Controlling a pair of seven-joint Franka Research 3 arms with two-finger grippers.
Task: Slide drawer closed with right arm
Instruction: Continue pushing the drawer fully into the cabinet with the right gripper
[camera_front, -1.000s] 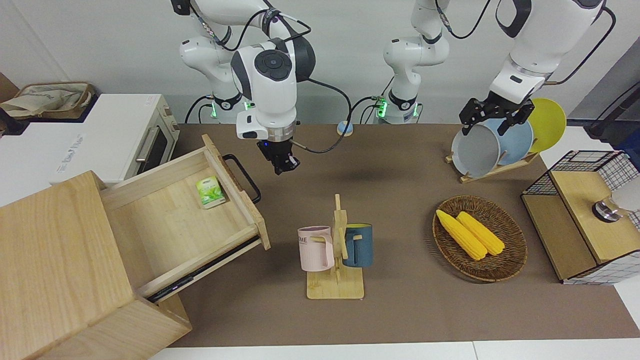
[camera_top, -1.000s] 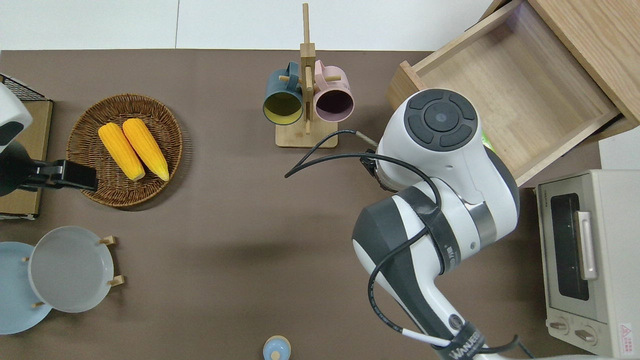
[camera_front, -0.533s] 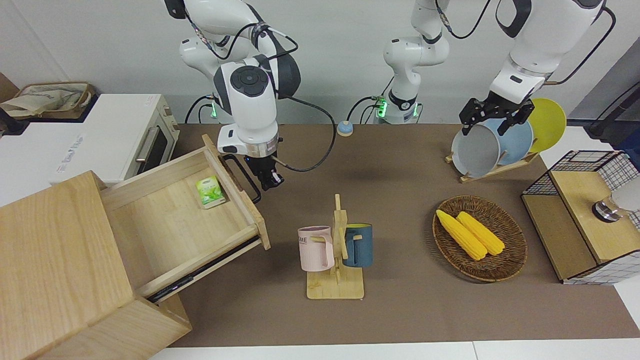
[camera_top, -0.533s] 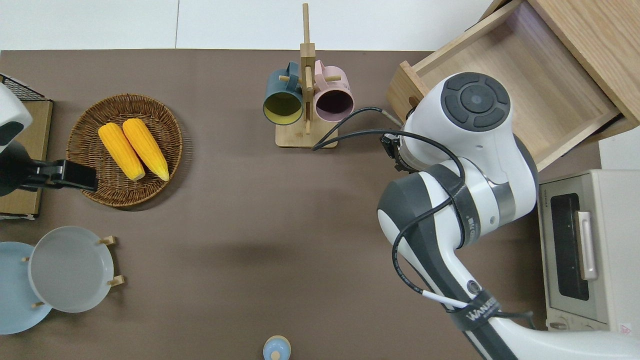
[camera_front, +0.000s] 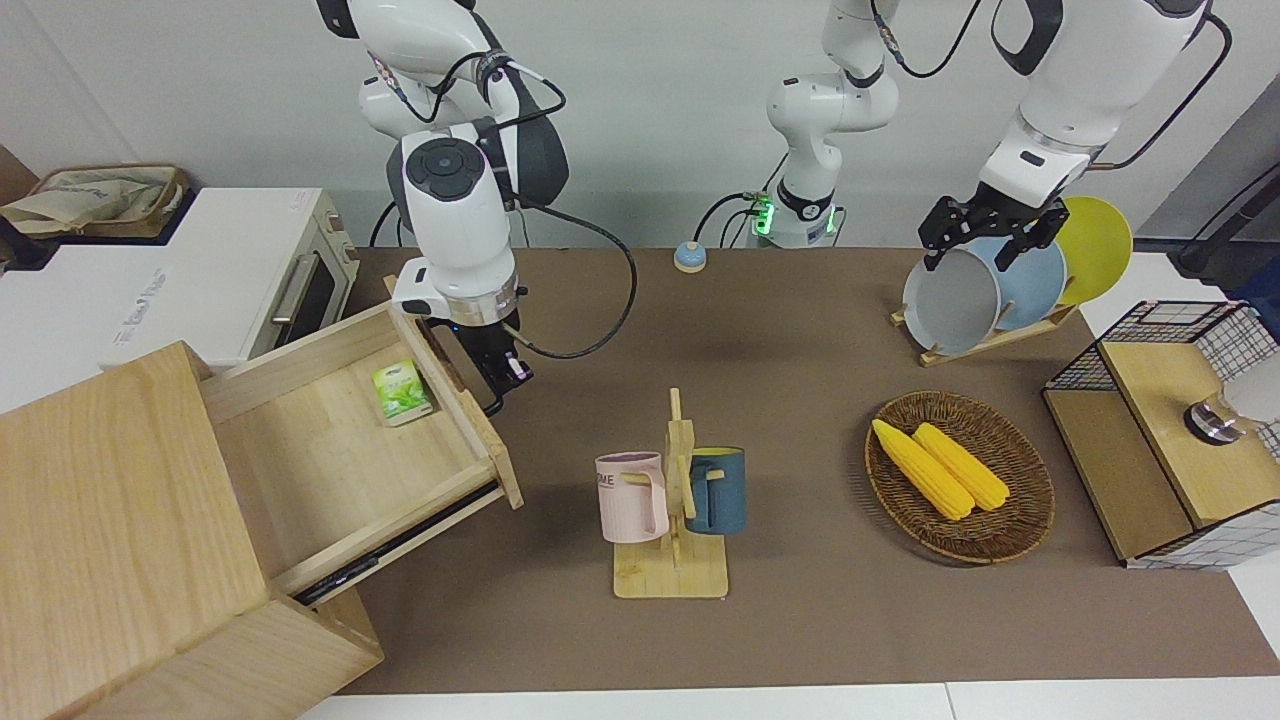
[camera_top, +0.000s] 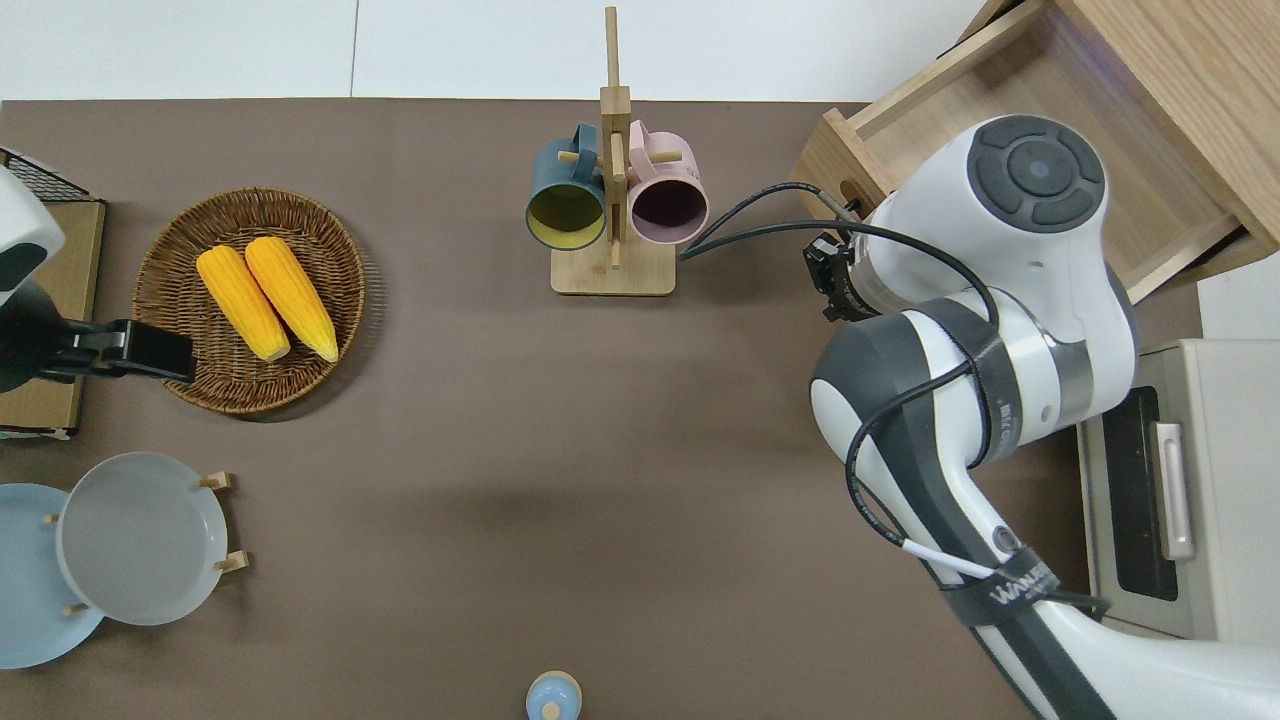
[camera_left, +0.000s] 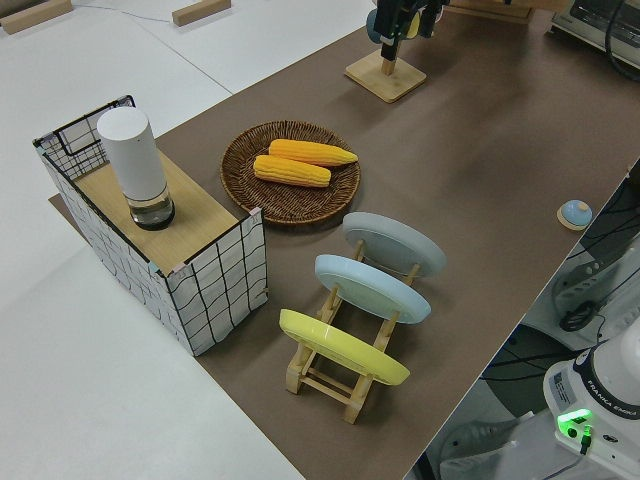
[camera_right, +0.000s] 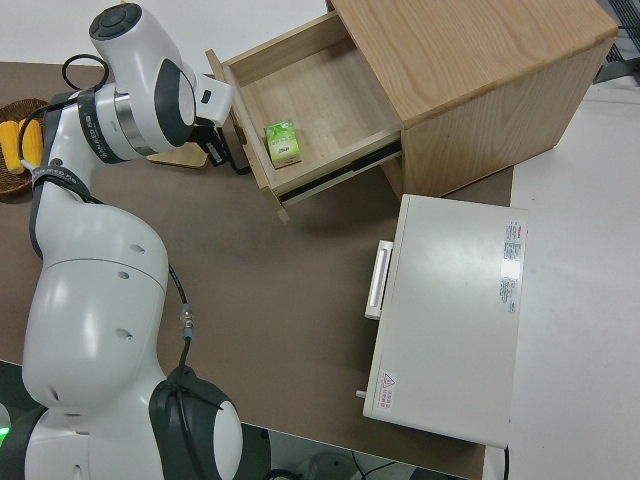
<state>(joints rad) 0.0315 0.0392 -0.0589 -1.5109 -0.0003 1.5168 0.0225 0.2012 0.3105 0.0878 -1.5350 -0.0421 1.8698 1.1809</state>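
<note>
My arm's strap is reading "WANJEE" (partly hidden). My right pincer is pressing the drawer's handle; its opening I cannot tell. The drawer is hanging part-open from the cabinet; left arm parked.

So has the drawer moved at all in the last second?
Yes. In the front view the drawer has slid a little into the cabinet, its front corner drawing away from the mug rack, pushed by the right pincer.

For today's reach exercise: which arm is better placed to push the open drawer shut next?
Right. The right gripper is at the drawer front, by its handle; the left arm is parked toward the opposite end of the table.
</note>
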